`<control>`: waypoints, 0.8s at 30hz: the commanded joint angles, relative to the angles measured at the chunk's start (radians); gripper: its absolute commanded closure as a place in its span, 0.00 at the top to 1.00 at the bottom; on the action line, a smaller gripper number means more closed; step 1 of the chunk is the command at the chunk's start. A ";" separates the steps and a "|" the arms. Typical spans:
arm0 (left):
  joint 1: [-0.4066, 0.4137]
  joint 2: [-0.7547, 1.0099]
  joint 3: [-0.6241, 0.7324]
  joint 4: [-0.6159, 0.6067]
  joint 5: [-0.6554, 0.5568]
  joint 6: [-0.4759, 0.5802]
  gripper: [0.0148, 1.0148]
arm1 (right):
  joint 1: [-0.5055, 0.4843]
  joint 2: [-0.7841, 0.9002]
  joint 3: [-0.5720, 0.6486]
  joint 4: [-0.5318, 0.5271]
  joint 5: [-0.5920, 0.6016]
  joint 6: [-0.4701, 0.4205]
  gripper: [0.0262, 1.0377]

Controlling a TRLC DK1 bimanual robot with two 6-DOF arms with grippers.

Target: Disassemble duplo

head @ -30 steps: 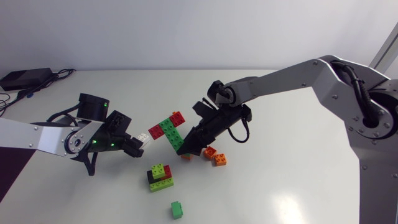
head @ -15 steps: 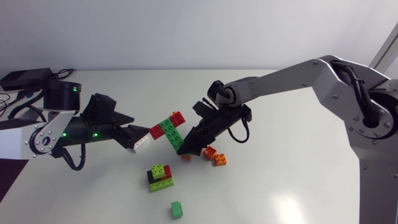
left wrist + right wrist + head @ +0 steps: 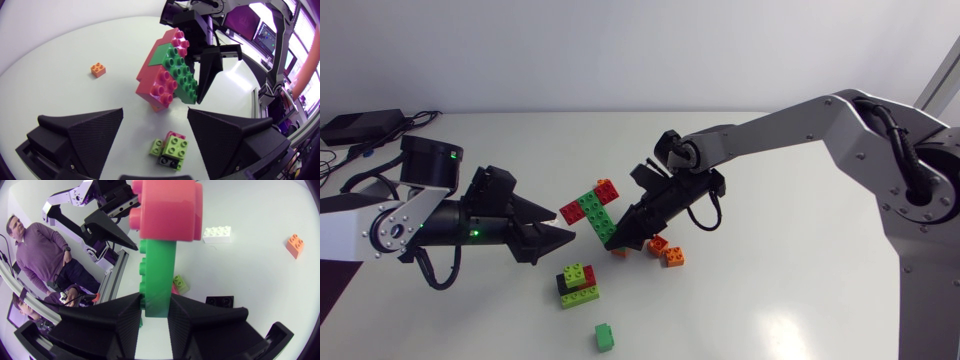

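Note:
My right gripper is shut on the lower end of a red-and-green duplo assembly and holds it tilted above the table's middle. In the right wrist view the green plate stands pinched between the fingers, with a red brick on its far end. My left gripper stands open just left of the assembly, apart from it and with nothing in it. Ahead of the left gripper the assembly hangs. A white brick lies loose on the table.
A small stack of lime, red and black bricks sits in front of the grippers. Two orange bricks lie under my right arm. A single green brick lies near the front edge. A black box with cables is at the back left.
My left gripper has spread its fingers and let go of the white brick it held a second ago. Its arm shifted and rose. The right arm and assembly have not moved.

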 commanded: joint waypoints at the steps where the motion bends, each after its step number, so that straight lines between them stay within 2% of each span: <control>1: 0.014 -0.028 -0.015 -0.015 0.044 0.020 0.88 | 0.005 -0.030 -0.030 0.006 -0.002 0.009 0.22; 3: 0.020 -0.038 -0.016 -0.020 0.075 0.020 0.84 | 0.009 -0.032 -0.031 0.005 -0.002 0.009 0.22; 18: 0.014 -0.018 -0.007 -0.030 0.110 0.020 0.83 | 0.045 -0.065 -0.064 0.010 0.007 -0.005 0.22; 22: 0.014 -0.018 -0.005 -0.030 0.110 0.020 0.79 | 0.052 -0.065 -0.067 0.011 0.007 -0.005 0.22; 24: 0.014 -0.019 -0.005 -0.030 0.115 0.020 0.70 | 0.057 -0.062 -0.067 0.014 0.010 -0.005 0.22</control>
